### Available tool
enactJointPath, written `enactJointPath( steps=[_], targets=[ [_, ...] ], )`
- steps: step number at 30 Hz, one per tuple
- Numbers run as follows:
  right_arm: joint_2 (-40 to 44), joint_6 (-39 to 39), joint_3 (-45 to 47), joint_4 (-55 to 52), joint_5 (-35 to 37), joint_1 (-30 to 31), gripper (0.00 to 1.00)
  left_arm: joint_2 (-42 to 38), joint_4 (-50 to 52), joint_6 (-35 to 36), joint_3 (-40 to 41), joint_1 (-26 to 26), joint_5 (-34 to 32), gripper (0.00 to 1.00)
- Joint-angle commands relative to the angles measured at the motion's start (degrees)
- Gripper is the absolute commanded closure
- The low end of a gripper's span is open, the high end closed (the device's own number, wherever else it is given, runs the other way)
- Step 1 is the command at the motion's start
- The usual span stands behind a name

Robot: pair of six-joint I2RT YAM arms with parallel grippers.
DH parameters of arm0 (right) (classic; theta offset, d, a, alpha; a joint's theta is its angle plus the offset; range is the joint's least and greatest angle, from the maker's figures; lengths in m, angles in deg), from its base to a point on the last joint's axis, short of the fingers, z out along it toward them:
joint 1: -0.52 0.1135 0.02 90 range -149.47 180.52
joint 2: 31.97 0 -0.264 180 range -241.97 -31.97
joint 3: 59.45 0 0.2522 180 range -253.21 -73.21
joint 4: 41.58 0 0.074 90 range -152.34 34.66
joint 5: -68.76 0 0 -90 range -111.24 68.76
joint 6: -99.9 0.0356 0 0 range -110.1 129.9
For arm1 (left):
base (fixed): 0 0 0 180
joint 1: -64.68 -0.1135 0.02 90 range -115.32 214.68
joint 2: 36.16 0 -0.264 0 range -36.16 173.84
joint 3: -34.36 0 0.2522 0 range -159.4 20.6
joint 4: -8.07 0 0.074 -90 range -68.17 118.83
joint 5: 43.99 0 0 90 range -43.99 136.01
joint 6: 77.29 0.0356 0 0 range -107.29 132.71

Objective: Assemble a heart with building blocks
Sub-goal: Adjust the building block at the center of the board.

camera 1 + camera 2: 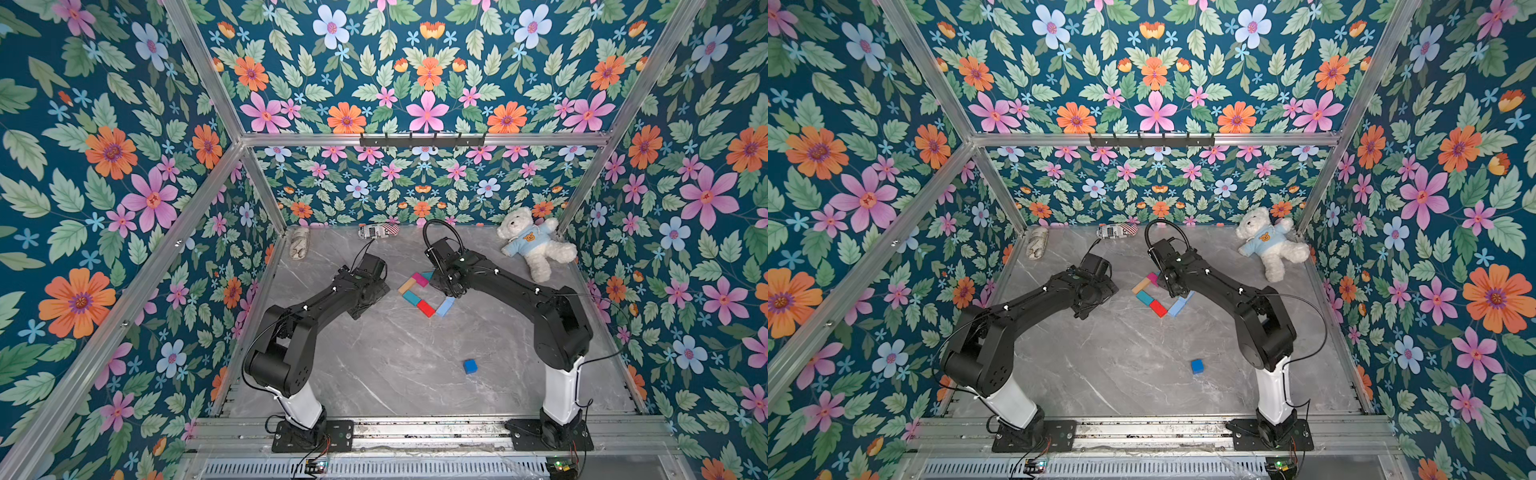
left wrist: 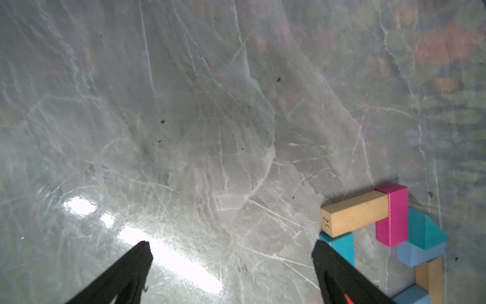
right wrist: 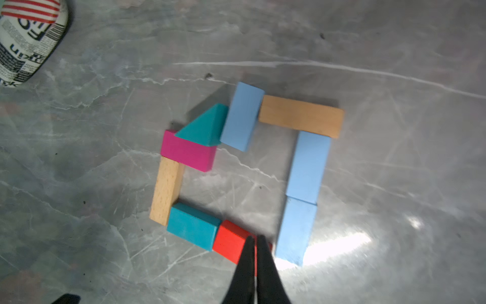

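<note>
Right gripper (image 3: 254,238) pinched together, empty, over the red block (image 3: 228,242); left gripper (image 2: 231,244) gapes beside the heart (image 3: 307,168); dark blue cube (image 1: 470,366) well apart.

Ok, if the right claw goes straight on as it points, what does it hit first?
Likely the end of the red block, next to the light blue block; depth is unclear.

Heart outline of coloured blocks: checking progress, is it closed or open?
Open: the red rectangular block and the neighbouring light blue block leave a gap at the tip; the dark blue cube lies apart.
</note>
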Motion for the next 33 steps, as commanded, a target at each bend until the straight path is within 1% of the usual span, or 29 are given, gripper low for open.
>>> enactJointPath(
  steps=[1, 3, 15, 26, 33],
  targets=[
    [-4.9, -6.6, -6.9, -4.4, -2.5, -0.3, 1.00, -1.0, 0.9, 0.3, 0.3, -0.1, -0.8, 0.01],
    [-7.1, -7.5, -8.8, -5.2, -3.8, -0.4, 1.00, -1.5, 0.9, 0.1, 0.7, -0.1, -1.1, 0.01],
    [-11.5, -10.0, -7.7, -3.0, -10.1, -0.4, 1.00, -1.6, 0.7, -0.5, 1.4, -0.1, -1.1, 0.01],
    [-12.4, -10.1, -5.6, -1.4, -12.4, -0.3, 1.00, -1.6, 0.9, -0.6, 1.5, -0.1, -1.3, 0.01],
    [-13.7, -9.8, -6.6, -1.1, -13.1, 0.0, 1.00, -1.7, 0.8, -0.7, 1.8, -0.1, -1.3, 0.01]
  ],
)
